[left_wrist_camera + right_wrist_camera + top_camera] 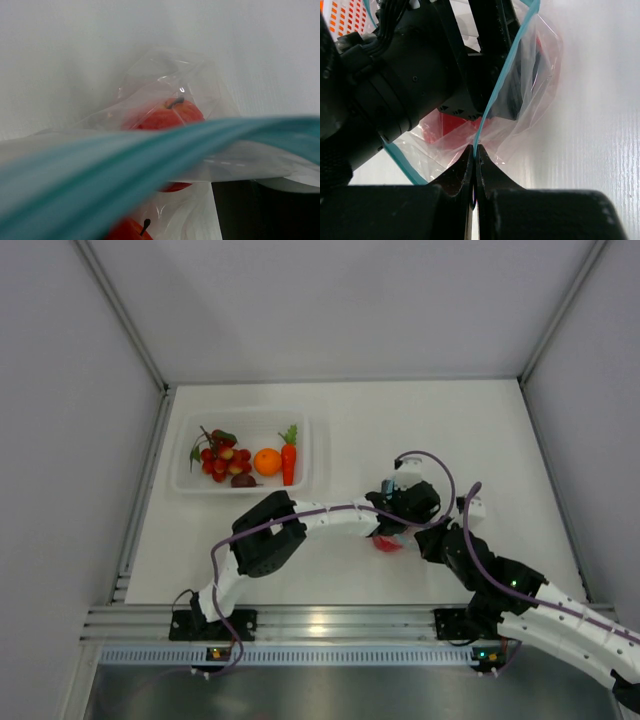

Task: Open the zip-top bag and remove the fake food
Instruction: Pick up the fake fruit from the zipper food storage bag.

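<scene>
The zip-top bag (388,543) lies right of centre, partly under both wrists. My right gripper (474,150) is shut on its teal zip strip (496,90). My left gripper (392,528) is at the bag's mouth, open: one black finger (490,45) stands left of the strip and the other shows dark through the plastic. In the left wrist view the strip (150,165) blurs across the frame. Behind it, inside the bag, are two red round fruits (172,115) (125,231). More fake food lies in the tray: berry cluster (220,455), orange (267,461), carrot (288,462), dark piece (243,480).
The rigid clear tray (180,480) sits at the back left. White walls close the table on the left, back and right. An aluminium rail (320,620) runs along the near edge between the arm bases.
</scene>
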{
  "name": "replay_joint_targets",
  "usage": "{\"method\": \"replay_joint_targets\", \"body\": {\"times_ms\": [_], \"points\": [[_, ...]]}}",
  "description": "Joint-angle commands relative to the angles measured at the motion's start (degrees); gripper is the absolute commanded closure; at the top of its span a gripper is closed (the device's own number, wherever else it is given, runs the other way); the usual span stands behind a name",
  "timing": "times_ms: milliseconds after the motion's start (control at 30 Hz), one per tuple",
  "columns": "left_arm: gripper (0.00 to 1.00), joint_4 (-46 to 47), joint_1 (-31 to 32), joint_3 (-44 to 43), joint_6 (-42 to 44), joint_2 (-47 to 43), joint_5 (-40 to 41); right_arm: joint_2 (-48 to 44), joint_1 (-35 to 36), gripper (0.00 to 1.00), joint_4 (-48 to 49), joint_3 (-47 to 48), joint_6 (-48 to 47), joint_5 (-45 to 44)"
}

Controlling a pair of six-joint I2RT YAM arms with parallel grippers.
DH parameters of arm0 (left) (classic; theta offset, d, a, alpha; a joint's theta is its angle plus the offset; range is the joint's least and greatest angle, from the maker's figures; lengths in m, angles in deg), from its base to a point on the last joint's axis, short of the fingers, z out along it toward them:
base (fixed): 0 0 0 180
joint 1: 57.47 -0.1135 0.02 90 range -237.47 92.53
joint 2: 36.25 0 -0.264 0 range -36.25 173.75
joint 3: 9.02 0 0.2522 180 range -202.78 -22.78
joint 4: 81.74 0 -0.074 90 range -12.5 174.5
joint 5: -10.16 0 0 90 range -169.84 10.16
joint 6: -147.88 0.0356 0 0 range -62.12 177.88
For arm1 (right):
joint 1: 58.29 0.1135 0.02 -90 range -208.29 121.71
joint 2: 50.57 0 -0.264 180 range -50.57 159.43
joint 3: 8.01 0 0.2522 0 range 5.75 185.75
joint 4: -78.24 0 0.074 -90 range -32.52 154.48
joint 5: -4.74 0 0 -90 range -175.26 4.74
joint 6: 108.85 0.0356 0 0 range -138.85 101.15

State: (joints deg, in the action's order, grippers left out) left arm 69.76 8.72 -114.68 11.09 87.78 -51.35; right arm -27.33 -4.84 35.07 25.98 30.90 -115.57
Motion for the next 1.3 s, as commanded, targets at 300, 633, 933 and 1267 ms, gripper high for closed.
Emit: {"method": "replay_joint_targets", "body": {"times_ms": [300, 633, 933, 1267], "points": [[0.46, -2.7, 0.0, -0.6, 1.1, 4.3, -0.9, -1.3, -0.5, 1.00, -0.4, -0.1, 0.7, 0.5], [0.86, -2.9, -1.0, -0.6, 2.7, 5.0, -1.4, -0.3, -0.5, 1.00, -0.5, 1.0, -0.6, 0.2], [1.00, -2.4, -0.5, 5.7, 3.6, -4.7, 0.0, 4.2, -0.5, 1.00, -3.8, 9.0, -4.3, -3.9], [1.00, 7.3, 1.7, 21.9, 7.2, -22.0, 1.1, 14.6, -0.8, 1.00, -1.8, 18.2, -12.3, -5.1]]}}
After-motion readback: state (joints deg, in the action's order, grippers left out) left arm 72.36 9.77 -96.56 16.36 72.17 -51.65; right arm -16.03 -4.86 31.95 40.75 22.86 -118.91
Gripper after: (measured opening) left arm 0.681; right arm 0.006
